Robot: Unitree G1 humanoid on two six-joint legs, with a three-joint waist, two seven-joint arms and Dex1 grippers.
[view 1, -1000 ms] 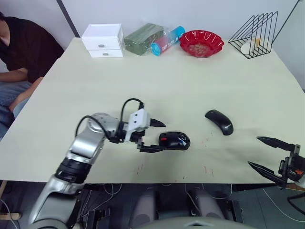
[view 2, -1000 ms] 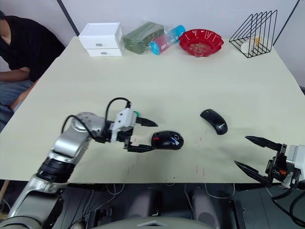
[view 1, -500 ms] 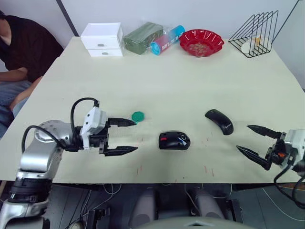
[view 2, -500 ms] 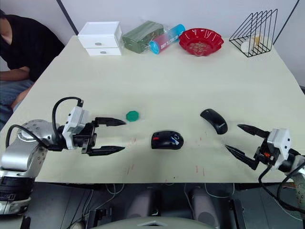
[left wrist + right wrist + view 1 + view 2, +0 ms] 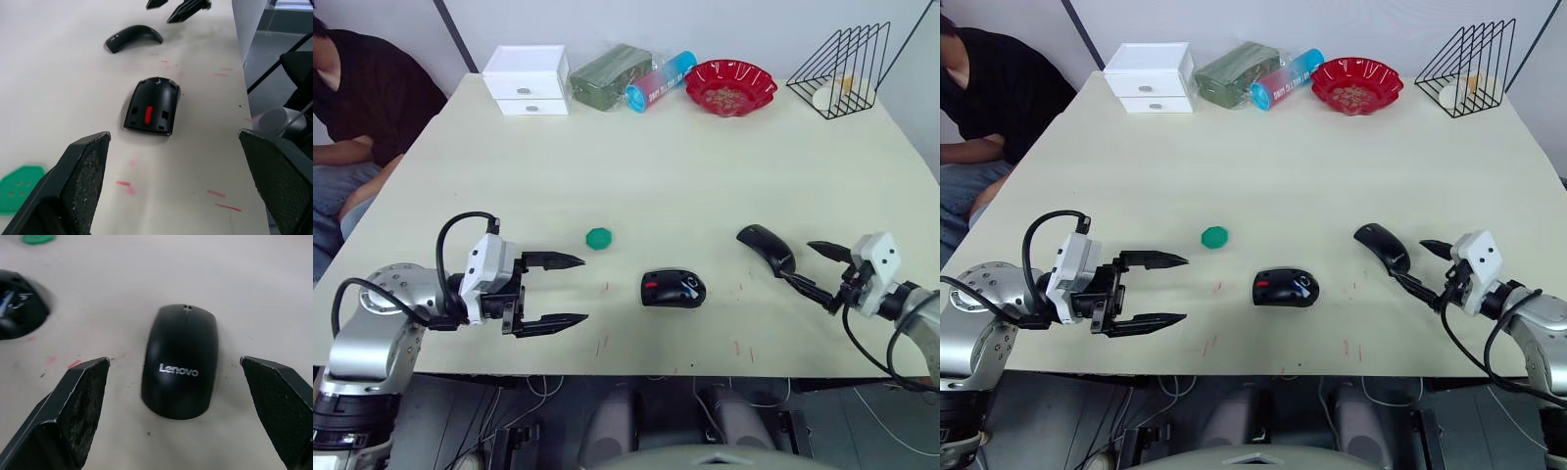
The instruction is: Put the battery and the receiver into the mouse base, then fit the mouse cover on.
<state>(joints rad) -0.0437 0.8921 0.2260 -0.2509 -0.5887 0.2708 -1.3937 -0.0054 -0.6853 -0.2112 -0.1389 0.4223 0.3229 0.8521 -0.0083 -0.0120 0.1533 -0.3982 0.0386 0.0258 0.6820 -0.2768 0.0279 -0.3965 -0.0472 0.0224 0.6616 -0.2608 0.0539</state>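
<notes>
The left gripper (image 5: 566, 290) has pulled away from the mouse base (image 5: 674, 289) and now hangs over the table (image 5: 705, 176) in the lower left of the head view, with its two black fingers spread wide and nothing between them. Half a second ago it was in nearly the same spot; a second ago it was right up against the mouse base. The right gripper (image 5: 815, 268) has come in from the lower right corner and now sits just beside the mouse cover (image 5: 766, 249), fingers spread apart and holding nothing. The mouse base has stayed in the lower middle of the picture. It is a black oval with a red wheel, and its top is open. The mouse cover lies to the right of it, apart from it. It is smooth and shiny black, with the word Lenovo on it in the right wrist view. The little green dish (image 5: 598, 238), hidden a second ago, lies left of the mouse base.
</notes>
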